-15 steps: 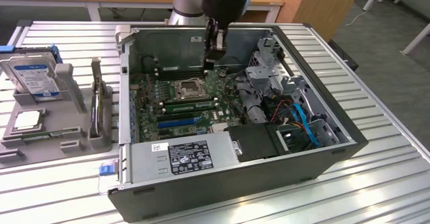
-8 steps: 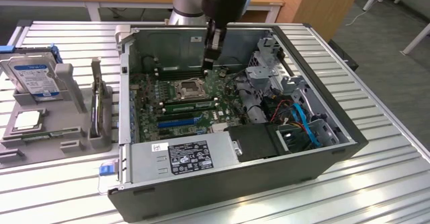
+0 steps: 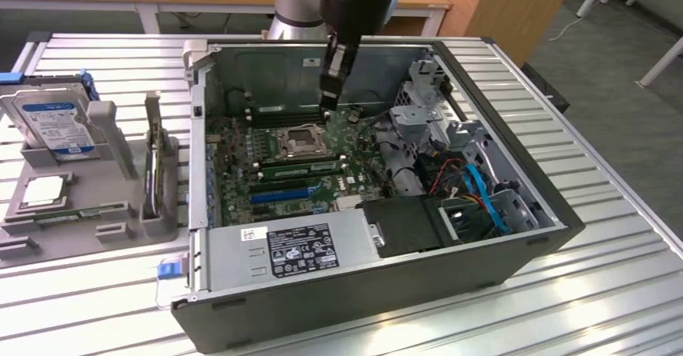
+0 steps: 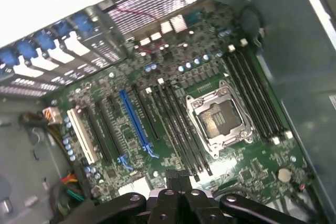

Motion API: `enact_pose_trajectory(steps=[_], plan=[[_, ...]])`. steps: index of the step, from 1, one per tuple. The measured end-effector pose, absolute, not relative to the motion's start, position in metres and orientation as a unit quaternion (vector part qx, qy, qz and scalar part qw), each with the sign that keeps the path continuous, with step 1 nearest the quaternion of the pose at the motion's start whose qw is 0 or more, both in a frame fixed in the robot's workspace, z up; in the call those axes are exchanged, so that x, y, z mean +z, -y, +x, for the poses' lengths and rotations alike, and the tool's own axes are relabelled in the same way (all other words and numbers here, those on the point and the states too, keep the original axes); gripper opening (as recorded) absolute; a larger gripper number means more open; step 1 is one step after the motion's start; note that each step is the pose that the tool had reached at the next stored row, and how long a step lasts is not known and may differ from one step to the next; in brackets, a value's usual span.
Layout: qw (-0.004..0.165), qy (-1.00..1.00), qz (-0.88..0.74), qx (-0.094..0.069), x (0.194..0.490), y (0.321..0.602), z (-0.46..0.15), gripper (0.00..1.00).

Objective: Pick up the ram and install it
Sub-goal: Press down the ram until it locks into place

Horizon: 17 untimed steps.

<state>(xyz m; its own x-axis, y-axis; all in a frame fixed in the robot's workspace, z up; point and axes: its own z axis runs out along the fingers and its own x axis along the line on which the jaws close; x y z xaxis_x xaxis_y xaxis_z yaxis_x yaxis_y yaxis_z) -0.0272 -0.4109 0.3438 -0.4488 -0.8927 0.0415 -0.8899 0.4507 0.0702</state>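
gripper (image 3: 329,106) closed, apparently empty, well above motherboard (image 4: 131,124) inside case | ram (image 3: 80,210) probably the green stick lying in the grey tray (image 3: 107,176) outside, well apart | light, stiff, fragile: pinch the long edges, spare chips and contacts

Arm (image 3: 297,4) is the usual silver-grey tube look with a fat glossy black wrist section on the end. Gripper (image 3: 329,110) is black too, long and narrow, with a bit of silver trim. Up close on the wrist cam its black linkage bars (image 4: 231,205) have round shiny pivot screws.
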Motion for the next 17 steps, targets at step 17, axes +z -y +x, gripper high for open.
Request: enact_pose_trajectory(steps=[17], plan=[[0.033, 0.918, 0.394, -0.024, 0.3438, 0.4109, -0.0273, 0.10]])
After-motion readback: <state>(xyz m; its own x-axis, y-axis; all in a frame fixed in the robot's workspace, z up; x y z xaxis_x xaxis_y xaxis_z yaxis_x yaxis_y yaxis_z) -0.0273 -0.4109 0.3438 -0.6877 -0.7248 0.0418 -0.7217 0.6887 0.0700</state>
